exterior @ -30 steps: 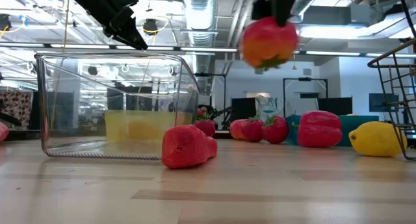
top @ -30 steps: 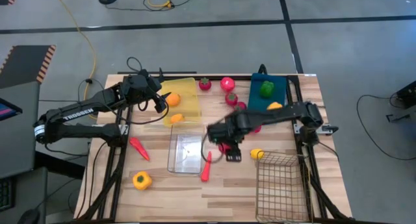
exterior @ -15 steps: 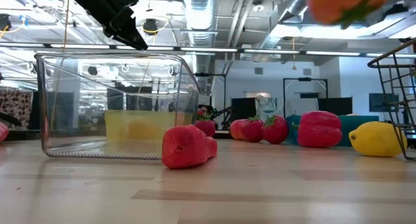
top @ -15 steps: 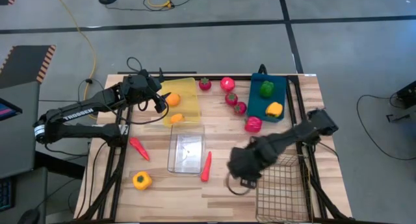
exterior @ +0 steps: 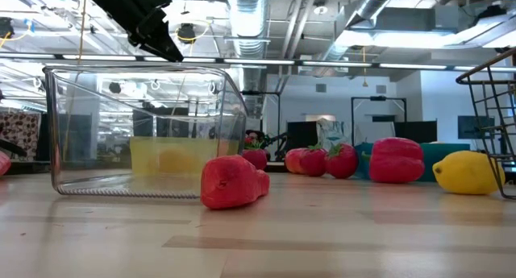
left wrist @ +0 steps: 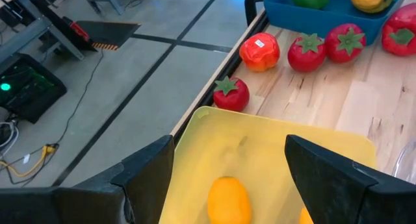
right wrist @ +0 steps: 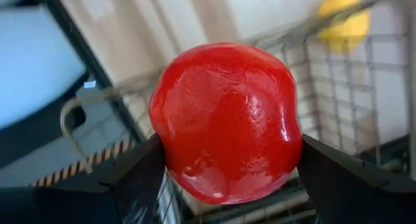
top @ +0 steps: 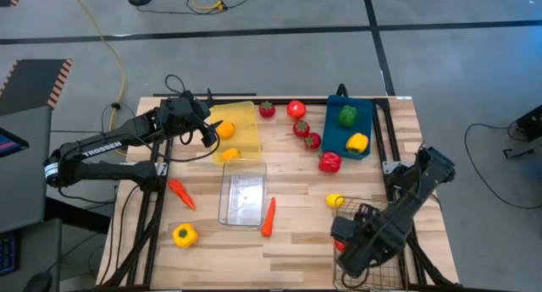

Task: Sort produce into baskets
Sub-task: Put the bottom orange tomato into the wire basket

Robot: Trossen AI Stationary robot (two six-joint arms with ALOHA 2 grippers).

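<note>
Red tomato (right wrist: 226,123) pinched between the two fingers of the right tool (top: 349,241), hanging over the wire basket (top: 374,220) at the bench's front right corner. Best lowered further inside the mesh walls before letting go, kept well off the rim: glossy and round, likely to bounce or roll if dropped from height. Fingers to spread only once the fruit sits low and centred over the basket floor, then straight up and out, clear of the wire.

Right tool: fingers spread wide, yet bearing on both sides of the tomato, so a grip on a broad thing, not an empty hand. Lemon (top: 335,201) just outside the basket's back left corner, not to be knocked on the way out.

Left tool (left wrist: 227,162) at the bench's back left, hovering over the yellow bin (top: 235,129), fingers apart and holding nothing, touching nothing; an orange (left wrist: 229,199) lying in the bin below it.

Elsewhere: clear bin (top: 243,198) mid-bench with a carrot (top: 268,217) beside it, blue bin (top: 337,135) at the back right holding a green pepper (top: 347,115) and a yellow one (top: 357,142), more red fruit loose between the yellow and blue bins.
</note>
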